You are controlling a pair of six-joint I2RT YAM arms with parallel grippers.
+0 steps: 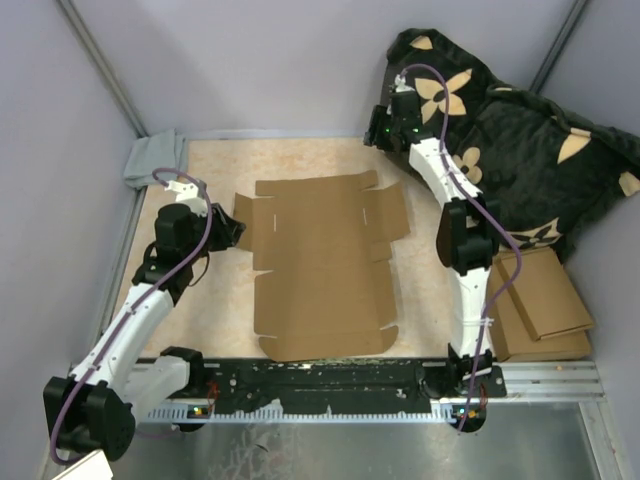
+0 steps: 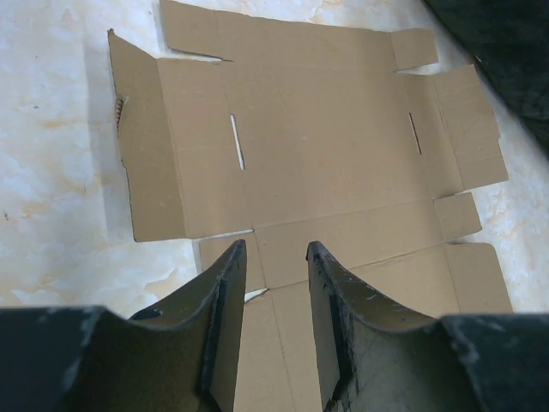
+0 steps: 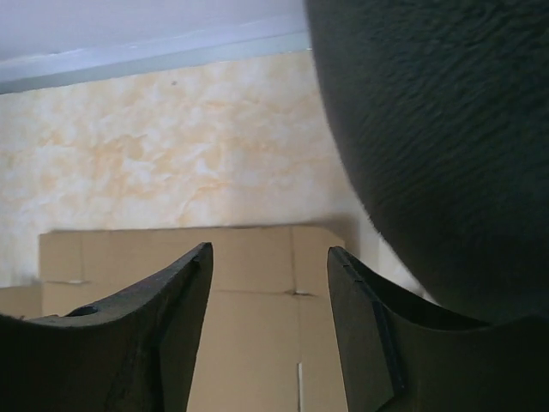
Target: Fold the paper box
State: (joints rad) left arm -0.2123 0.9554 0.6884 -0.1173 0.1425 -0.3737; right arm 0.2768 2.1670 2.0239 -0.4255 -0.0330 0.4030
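The paper box (image 1: 320, 260) lies unfolded and flat in the middle of the table, a brown die-cut sheet with flaps and two slits. My left gripper (image 1: 226, 234) is open and empty at the sheet's left edge, raised over it. In the left wrist view the sheet (image 2: 317, 154) spreads ahead of my open gripper (image 2: 273, 257); one end flap (image 2: 137, 163) is slightly raised. My right gripper (image 1: 380, 136) is open and empty, raised above the sheet's far right corner. The right wrist view shows that corner (image 3: 257, 283) below my open gripper (image 3: 270, 257).
A dark flowered cushion (image 1: 520, 130) fills the back right, close beside my right gripper, and shows in the right wrist view (image 3: 429, 129). A stack of smaller flat cardboard pieces (image 1: 540, 300) lies at the right. A grey cloth (image 1: 155, 158) is bunched in the back left corner. Walls enclose the table.
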